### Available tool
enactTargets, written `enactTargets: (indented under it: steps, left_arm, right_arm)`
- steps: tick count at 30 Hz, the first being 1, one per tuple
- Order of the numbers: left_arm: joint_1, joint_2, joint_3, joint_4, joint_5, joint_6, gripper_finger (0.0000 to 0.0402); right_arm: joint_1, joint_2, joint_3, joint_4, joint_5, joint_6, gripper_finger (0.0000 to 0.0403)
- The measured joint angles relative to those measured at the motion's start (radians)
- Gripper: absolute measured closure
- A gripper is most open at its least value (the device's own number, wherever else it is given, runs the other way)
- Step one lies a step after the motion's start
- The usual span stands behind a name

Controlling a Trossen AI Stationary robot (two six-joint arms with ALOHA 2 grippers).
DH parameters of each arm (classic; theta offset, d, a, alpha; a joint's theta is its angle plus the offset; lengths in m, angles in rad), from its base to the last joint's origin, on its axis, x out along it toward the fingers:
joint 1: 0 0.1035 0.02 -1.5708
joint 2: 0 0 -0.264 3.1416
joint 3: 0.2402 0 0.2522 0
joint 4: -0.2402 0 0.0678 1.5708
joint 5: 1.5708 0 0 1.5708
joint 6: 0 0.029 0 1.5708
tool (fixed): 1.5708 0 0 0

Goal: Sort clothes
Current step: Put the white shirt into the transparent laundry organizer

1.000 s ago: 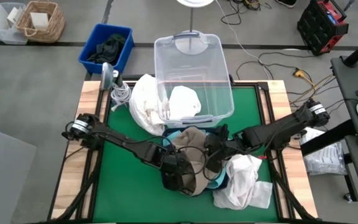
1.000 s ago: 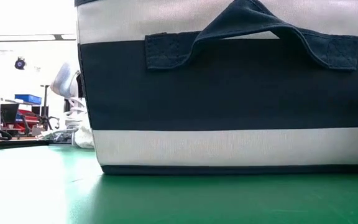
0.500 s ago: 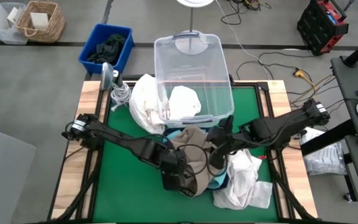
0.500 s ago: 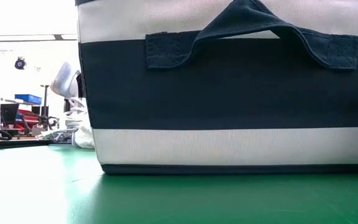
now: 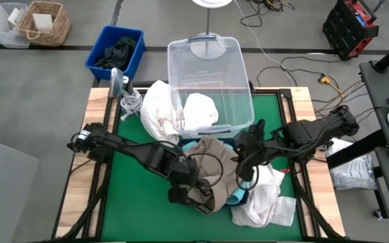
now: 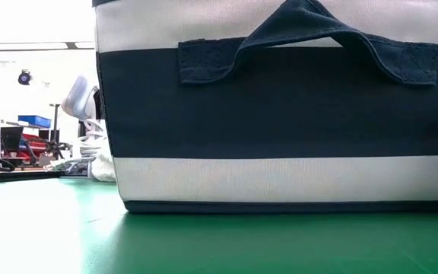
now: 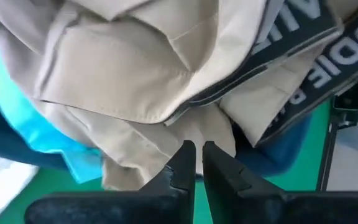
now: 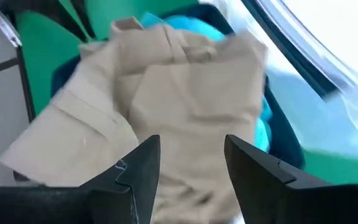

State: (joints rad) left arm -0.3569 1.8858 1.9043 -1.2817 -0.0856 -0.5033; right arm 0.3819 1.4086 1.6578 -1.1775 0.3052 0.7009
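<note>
Gripping khaki garment (image 7: 135,81) hem: left gripper (image 7: 196,163) pinched on it | right gripper (image 8: 188,168) wide open, empty, directly above same garment | left arm nearer.

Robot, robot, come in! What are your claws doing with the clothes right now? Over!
Left gripper shut on khaki garment. Right gripper open above the same garment. Teal garment under it. White garment sits in clear bin. Nothing blocking.
</note>
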Motion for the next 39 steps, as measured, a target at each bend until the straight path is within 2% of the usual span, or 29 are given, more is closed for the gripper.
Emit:
enactTargets:
  steps: [3, 8, 15, 24, 29, 34, 39]
  left_arm:
    - [-0.002, -0.001, 0.065, -0.037, -0.019, 0.028, 0.0390]
    - [-0.003, -0.002, 0.220, -0.079, -0.128, 0.115, 0.0390]
    - [-0.013, -0.010, 0.455, -0.187, -0.292, 0.211, 0.0390]
    - [-0.024, -0.217, 0.317, -0.185, -0.378, 0.183, 0.0390]
    - [-0.029, -0.299, 0.264, -0.161, -0.432, 0.142, 0.0390]
    - [-0.031, -0.348, 0.204, -0.150, -0.479, 0.104, 0.0390]
    - [-0.031, -0.369, 0.140, -0.125, -0.482, 0.091, 0.0390]
  right_arm:
    - [0.020, 0.000, 0.044, -0.113, -0.030, 0.061, 0.0221]
    - [0.089, -0.002, 0.102, -0.273, -0.078, 0.088, 0.0198]
    - [0.272, -0.017, 0.104, -0.315, -0.107, 0.121, 0.0168]
    - [0.429, 0.034, 0.062, -0.395, -0.096, 0.281, 0.0131]
    - [0.441, 0.031, -0.051, -0.389, -0.098, 0.348, 0.0112]
    - [0.440, 0.021, -0.166, -0.377, -0.097, 0.349, 0.0100]
    - [0.436, -0.002, -0.284, -0.277, -0.096, 0.318, 0.0110]
